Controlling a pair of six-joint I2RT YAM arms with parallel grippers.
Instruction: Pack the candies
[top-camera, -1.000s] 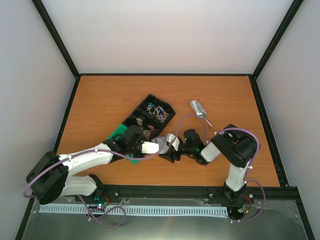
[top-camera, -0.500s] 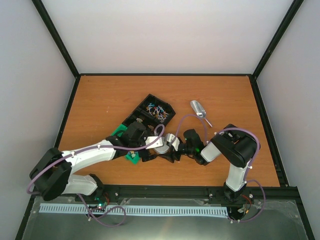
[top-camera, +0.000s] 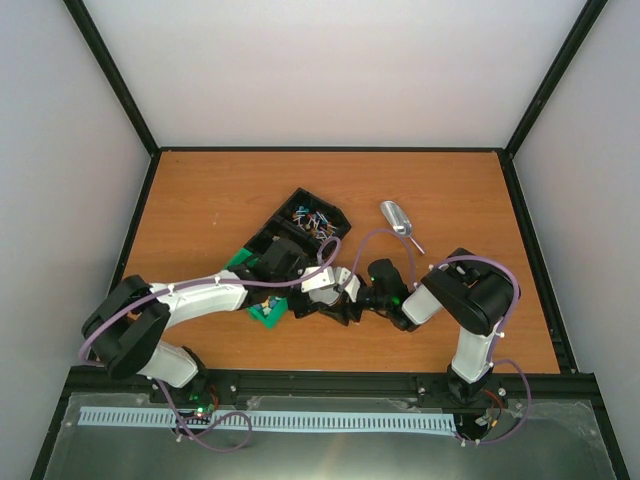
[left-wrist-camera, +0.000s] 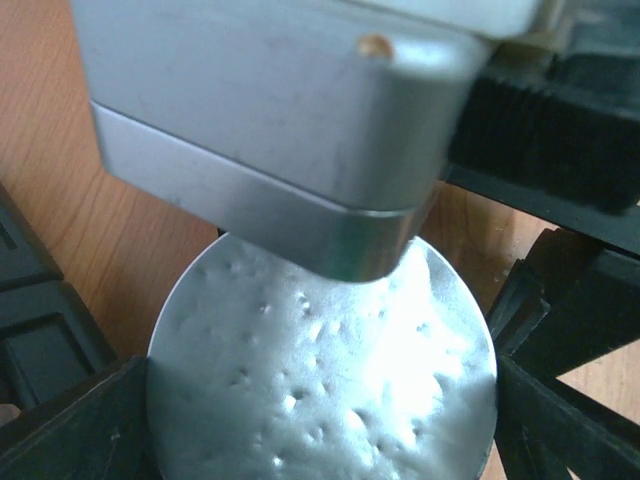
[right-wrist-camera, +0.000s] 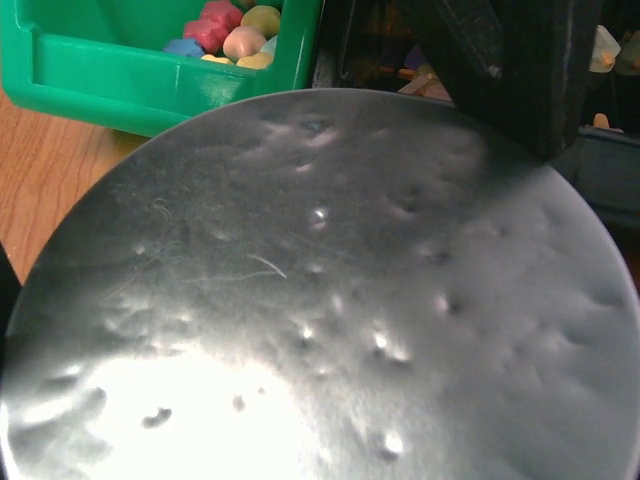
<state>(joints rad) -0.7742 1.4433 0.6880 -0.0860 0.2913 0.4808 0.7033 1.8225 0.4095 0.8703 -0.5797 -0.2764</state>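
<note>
A round, dimpled metal disc (left-wrist-camera: 320, 370) fills the lower middle, set between the spread black fingers (left-wrist-camera: 70, 425) of the left hand (left-wrist-camera: 320, 440). A grey rounded block (left-wrist-camera: 270, 110) overlaps its top edge; wooden tabletop (left-wrist-camera: 90, 230) lies behind.

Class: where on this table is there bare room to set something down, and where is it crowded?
Bare parts of the orange-brown wooden table: the far strip beyond the black compartment tray and metal scoop, the far-left corner, right of the scoop. Crowded: near centre, around the dented round silver tin and green bin.
</note>
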